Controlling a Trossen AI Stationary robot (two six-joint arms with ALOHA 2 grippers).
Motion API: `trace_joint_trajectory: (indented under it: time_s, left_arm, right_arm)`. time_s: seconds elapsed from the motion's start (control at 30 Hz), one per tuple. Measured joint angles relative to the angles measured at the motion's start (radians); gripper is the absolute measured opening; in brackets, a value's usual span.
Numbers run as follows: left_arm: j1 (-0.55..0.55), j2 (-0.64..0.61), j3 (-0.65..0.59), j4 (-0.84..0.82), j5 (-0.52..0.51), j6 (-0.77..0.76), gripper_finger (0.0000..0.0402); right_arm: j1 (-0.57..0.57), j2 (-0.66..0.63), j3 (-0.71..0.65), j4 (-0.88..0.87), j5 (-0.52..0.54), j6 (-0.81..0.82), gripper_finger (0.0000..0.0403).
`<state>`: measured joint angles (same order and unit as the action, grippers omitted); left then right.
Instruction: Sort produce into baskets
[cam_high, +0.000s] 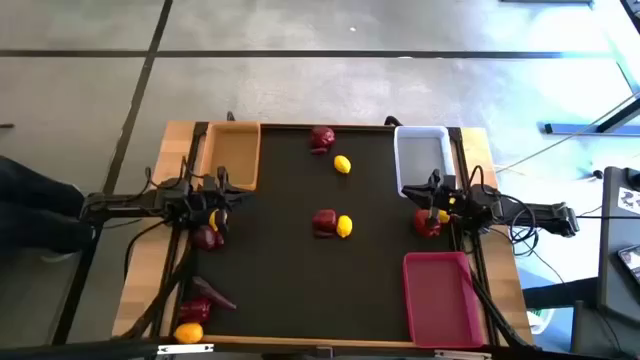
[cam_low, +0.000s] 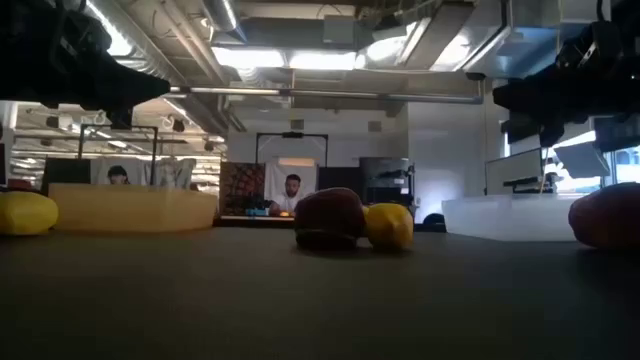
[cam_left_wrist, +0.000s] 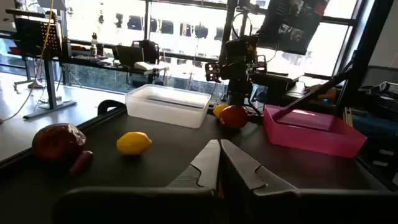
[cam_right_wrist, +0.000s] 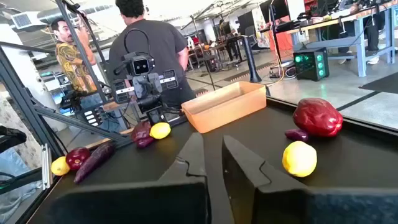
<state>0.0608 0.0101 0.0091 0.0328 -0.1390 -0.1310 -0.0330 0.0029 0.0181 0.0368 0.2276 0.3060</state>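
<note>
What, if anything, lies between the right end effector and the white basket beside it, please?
A yellow lemon does. The right end effector hangs slightly open over a dark red fruit, and the white basket sits right beside it, with the lemon between them.

Black tabletop mat with a pale wood border round it, sitting on grey floor crossed by dark seams. Beyond the mat's far edge in the low view: a seated person at a desk, framed by a dark stand, plus ceiling light panels and ducting overhead. Off past the mat in the right wrist view: two people, one in a dark shirt with back turned, one in a patterned yellowish shirt, and a box with green lights on the floor further back. Left wrist view past the mat: big bright windows, desks with dark chairs.
</note>
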Motion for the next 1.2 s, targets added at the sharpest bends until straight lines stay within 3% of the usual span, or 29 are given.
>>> trace_joint_trajectory:
  time_s: [1.2]
  left_arm:
    - [0.000,0.000,0.000,0.000,0.000,0.000,0.0008]
  right_arm:
    - [0.000,0.003,-0.001,0.023,-0.010,0.003,0.0026]
